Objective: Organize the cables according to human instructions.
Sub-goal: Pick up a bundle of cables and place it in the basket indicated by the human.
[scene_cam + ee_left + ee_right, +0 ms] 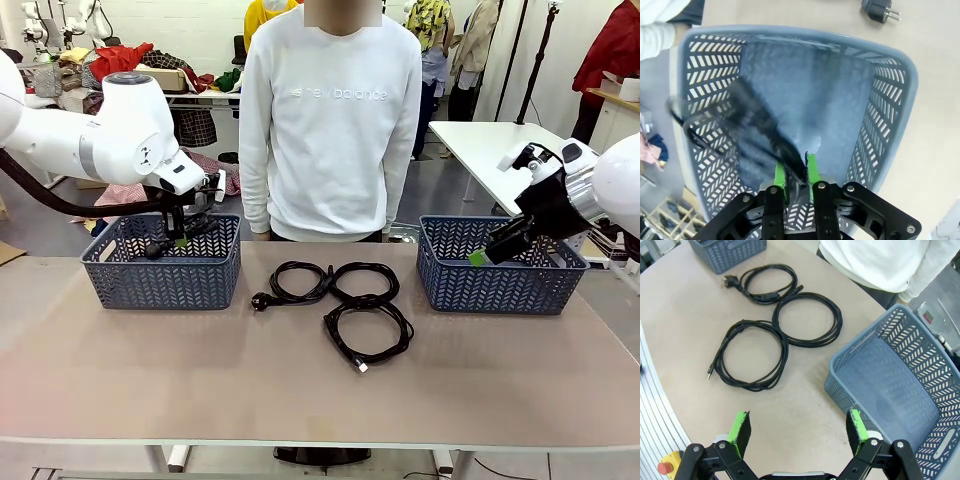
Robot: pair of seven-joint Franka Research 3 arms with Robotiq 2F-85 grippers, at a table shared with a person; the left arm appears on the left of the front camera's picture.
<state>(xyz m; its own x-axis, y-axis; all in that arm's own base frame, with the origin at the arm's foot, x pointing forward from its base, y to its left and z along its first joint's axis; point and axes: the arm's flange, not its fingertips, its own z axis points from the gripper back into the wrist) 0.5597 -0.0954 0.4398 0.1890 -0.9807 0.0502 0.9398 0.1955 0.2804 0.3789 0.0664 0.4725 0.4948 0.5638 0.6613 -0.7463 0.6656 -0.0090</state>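
Cables (330,283): 3 black coils lie flat mid-desk (200,380), betw. the 2 baskets, in front of the person (330,120). The plug coil (771,296) is farthest toward the left basket (790,35), w/ its chunky plug (730,281) sticking out. The middle coil (810,342) touches it. The near coil (752,386) touches the middle coil, w/ a small connector end (709,374) on the robot's side. The 4th cable (755,125) hangs blurred into the left basket, running up betw. green pads (781,175).

Handling, as I judge it: light, thin, floppy. Loops prob. sag & spread once lifted, and since the coils touch, one may drag its neighbour. Jacket looks rubbery, so not slippery and not fragile. Best hold is across several strands at once where the loops bunch, on the side away from the other coils. The plug is the heaviest bit & will likely dangle.

Over the left basket, the left gripper (180,235) has jaws narrow w/ cord betw. them; pinching it or loose around it, can't tell. By the right basket (850,380), the right gripper (797,422) is raised, jaws wide apart, nothing in them.
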